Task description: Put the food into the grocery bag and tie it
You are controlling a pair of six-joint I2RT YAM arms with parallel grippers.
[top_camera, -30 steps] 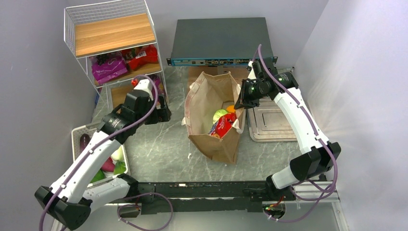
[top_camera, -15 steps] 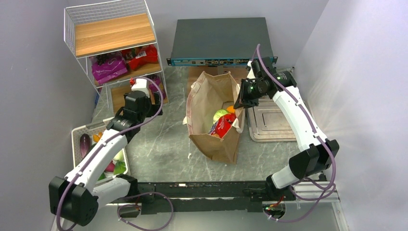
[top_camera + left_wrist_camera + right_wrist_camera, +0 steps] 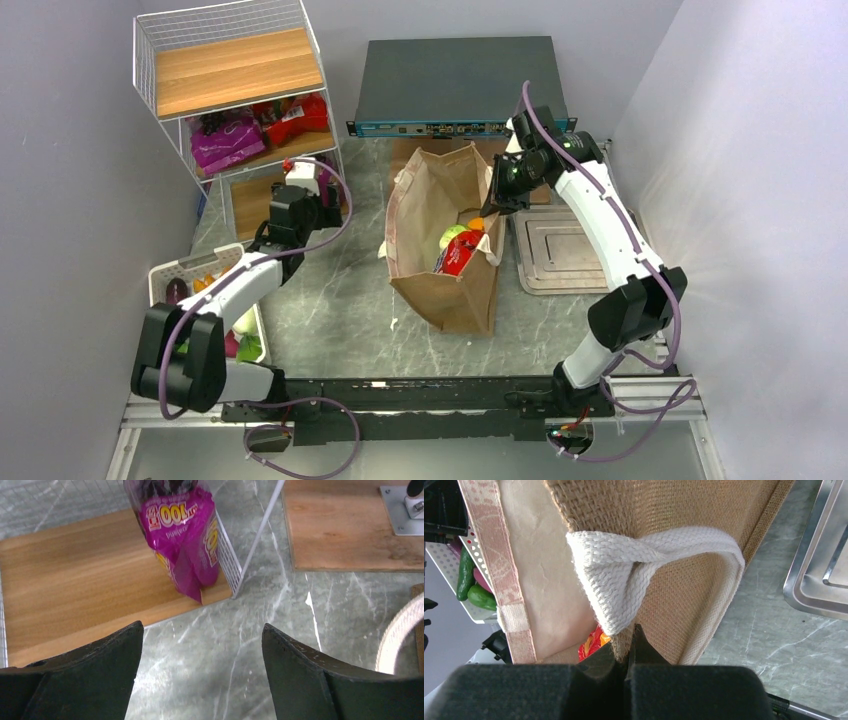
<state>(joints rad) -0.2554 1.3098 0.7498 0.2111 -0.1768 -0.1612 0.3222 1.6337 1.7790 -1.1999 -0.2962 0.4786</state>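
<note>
While the grocery bag (image 3: 455, 300) is pinched by the clenched right gripper (image 3: 626, 647), the left gripper (image 3: 202, 652) is held agape near a purple packet (image 3: 182, 540).

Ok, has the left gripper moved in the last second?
Yes. The left gripper has gone away from the grocery bag, toward the wire shelf, and now faces its bottom tier.

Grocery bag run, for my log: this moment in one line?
left gripper: open, facing purple packet | right gripper: shut on grocery bag rim | in bag: cabbage, red packet
</note>
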